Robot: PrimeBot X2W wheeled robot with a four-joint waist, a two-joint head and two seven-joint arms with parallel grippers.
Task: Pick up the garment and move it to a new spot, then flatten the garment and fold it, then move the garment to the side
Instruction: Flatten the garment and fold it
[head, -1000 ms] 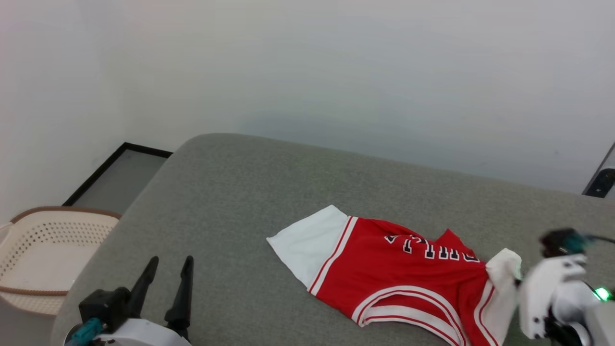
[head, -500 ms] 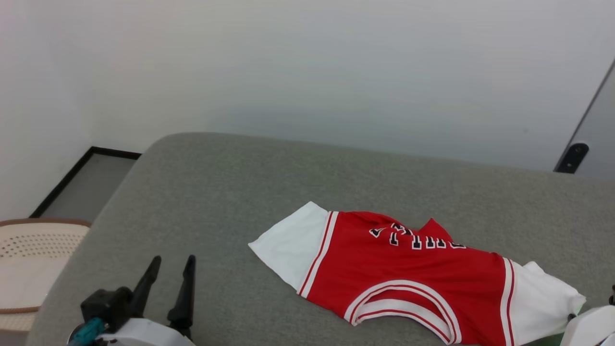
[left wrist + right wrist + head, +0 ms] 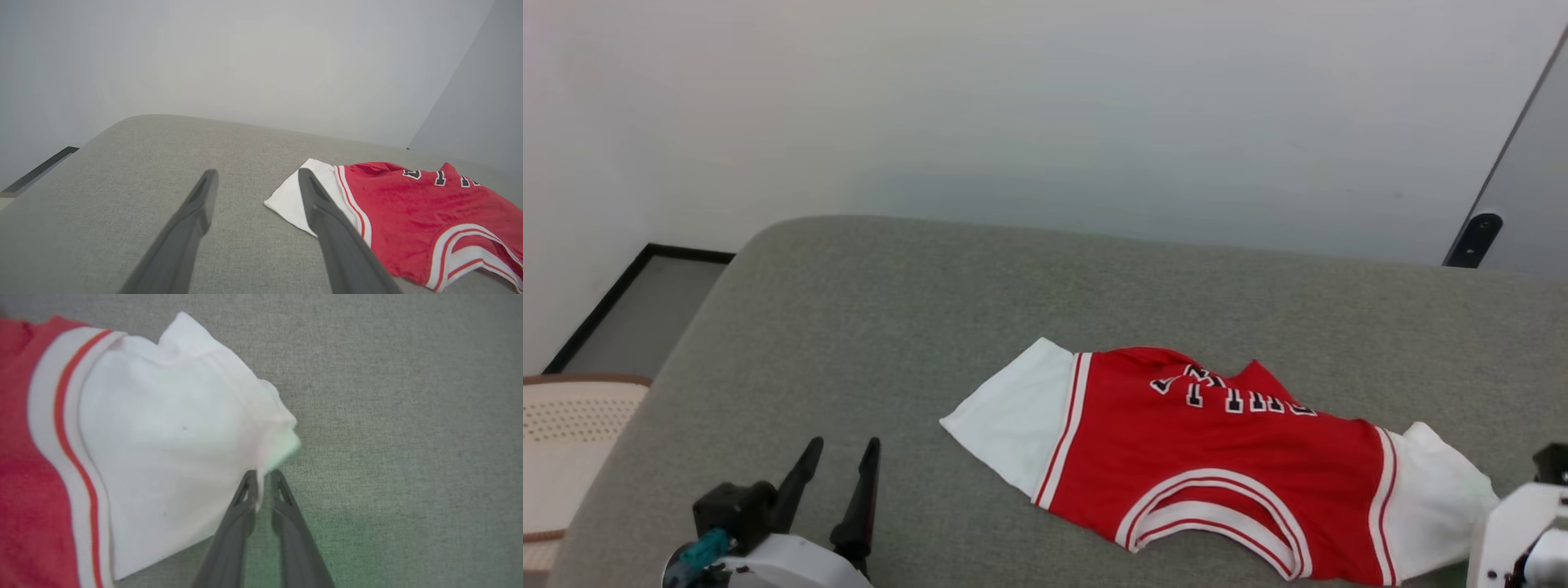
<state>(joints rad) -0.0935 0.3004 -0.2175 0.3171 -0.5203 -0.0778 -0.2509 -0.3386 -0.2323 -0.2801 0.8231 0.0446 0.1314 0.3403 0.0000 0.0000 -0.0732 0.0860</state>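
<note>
One grey padded surface (image 3: 866, 310) under everything, broad and bare from 9 to 12 o'clock: room enough, by the look of it, for flattening and folding. Garment (image 3: 1217, 441) spread toward 4 o'clock of it, lettered side up, collar trim nearest the robot, lettering (image 3: 1233, 396) cut off by a fold at the far edge. Not flat yet, so flattening judged the step in hand. Left sleeve (image 3: 1013, 425) laid smooth toward 9 o'clock. Right sleeve (image 3: 171, 437) stretched toward 3 o'clock, puffed and creased, likely held out sideways to keep the cloth taut across the chest.

Cream perforated basket (image 3: 564, 408) off the surface at 8 o'clock, well apart from the cloth.

Left jaws at 7 o'clock, spread wide, holding nothing. Fingers (image 3: 196, 220) aimed at 12 o'clock, left sleeve just beside the right-hand one. Held high, seemingly ready to take that sleeve or press it down.

Right arm's pale housing (image 3: 1511, 531) at 4 o'clock, hard by the right sleeve's tip. Right jaws parted by no more than a slit, fingers (image 3: 241, 514) meeting the sleeve's hem, a sliver of white between the tips. Gripped or merely touching, cannot tell: blur at the hem.

Worth watching: the far fold over the lettering, likely needing a tug toward 12 o'clock before any folding.
</note>
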